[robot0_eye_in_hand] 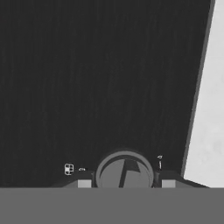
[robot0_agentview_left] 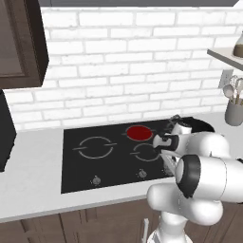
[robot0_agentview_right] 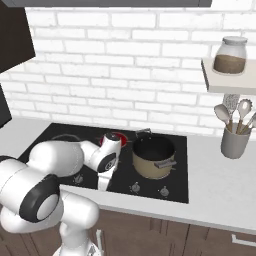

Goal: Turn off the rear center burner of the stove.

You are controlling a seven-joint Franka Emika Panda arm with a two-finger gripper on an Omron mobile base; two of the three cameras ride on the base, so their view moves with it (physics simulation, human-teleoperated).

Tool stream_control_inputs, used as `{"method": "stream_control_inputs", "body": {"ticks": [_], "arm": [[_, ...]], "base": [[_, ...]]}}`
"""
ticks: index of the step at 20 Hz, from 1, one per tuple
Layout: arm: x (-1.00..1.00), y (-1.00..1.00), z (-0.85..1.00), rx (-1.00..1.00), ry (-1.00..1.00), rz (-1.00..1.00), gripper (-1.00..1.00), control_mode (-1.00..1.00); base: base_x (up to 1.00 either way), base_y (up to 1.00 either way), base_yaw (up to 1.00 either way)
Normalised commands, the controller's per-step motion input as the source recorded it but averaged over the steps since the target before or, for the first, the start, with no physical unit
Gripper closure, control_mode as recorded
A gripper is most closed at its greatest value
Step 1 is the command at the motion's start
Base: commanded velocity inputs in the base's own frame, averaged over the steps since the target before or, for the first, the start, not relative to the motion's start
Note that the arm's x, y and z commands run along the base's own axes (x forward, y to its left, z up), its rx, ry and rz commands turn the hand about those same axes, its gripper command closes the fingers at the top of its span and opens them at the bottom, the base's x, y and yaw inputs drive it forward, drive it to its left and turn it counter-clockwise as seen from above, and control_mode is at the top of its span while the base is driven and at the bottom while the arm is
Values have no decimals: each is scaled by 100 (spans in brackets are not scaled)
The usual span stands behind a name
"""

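Gripper [robot0_eye_in_hand: 124, 183] low over stove [robot0_agentview_left: 85, 171] front edge, silver knob [robot0_eye_in_hand: 124, 172] between fingertips, contact unclear; stove long axis left-right; brass pot [robot0_agentview_right: 153, 156] just right of arm; rear center burner [robot0_agentview_left: 139, 133] glowing red behind

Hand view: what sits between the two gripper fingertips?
A round silver stove knob sits between the gripper's fingertips, on the black glass stove.

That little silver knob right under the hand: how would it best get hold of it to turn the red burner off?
Grip the knob by its round rim, coming straight down from above. It is a low disc standing proud of the flat stove, so a finger on each side could probably pinch and twist it. The rear center burner glows red.
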Motion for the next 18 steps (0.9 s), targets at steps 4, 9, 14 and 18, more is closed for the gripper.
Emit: {"method": "stream_control_inputs", "body": {"ticks": [4, 9, 14, 18], "arm": [[0, 0, 0, 1, 21, -55, 100, -100], [7, 0, 0, 2, 29, -62, 100, -100], [16, 0, 0, 4, 36, -68, 100, -100], [15, 0, 0, 5, 37, -71, 100, -100]], "base": [[0, 0, 0], [0, 0, 0], [0, 0, 0], [0, 0, 0]]}}
